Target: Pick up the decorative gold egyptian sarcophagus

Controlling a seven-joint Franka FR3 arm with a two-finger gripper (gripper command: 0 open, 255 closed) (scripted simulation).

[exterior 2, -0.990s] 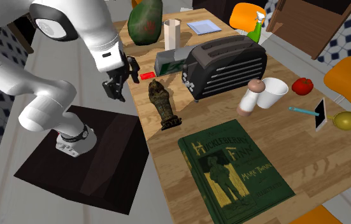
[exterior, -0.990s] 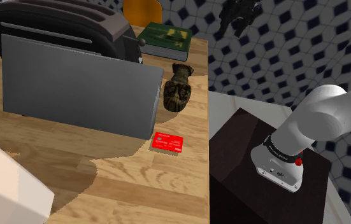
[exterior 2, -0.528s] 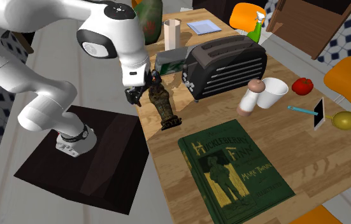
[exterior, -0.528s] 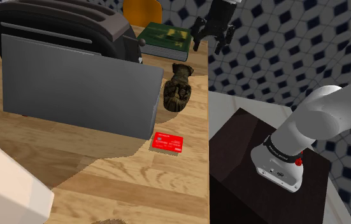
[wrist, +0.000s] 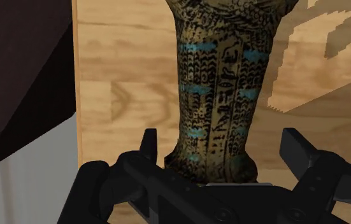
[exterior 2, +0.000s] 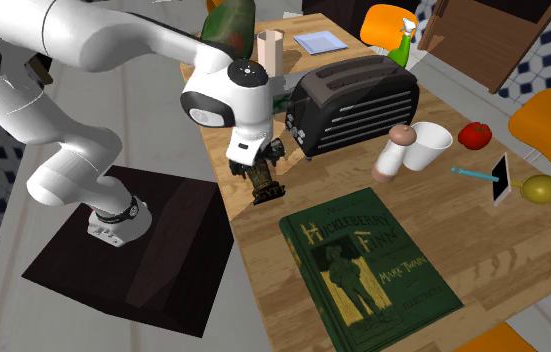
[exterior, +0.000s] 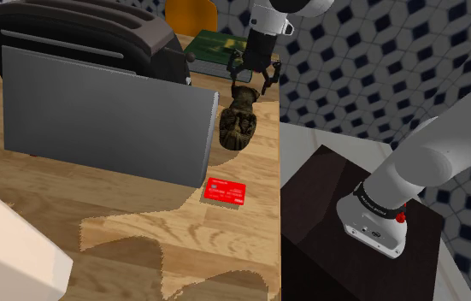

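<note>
Gripper [exterior: 250, 75] open, upper middle of the shoulder view, pointing down over the upper end of the sarcophagus [exterior: 239, 121]. Sarcophagus is dark gold-brown with blue bands and lies flat on the wooden table [exterior: 156, 248] near its right edge, just right of the grey box [exterior: 105, 120]. Red card [exterior: 226, 191] below it in frame, green book [exterior: 220, 50] above. Wrist view: fingers [wrist: 148, 145] stand apart on either side of the sarcophagus, gaps showing, not touching it. Second exterior view: sarcophagus centre-left, beside the black toaster [exterior 2: 353, 95].
</note>
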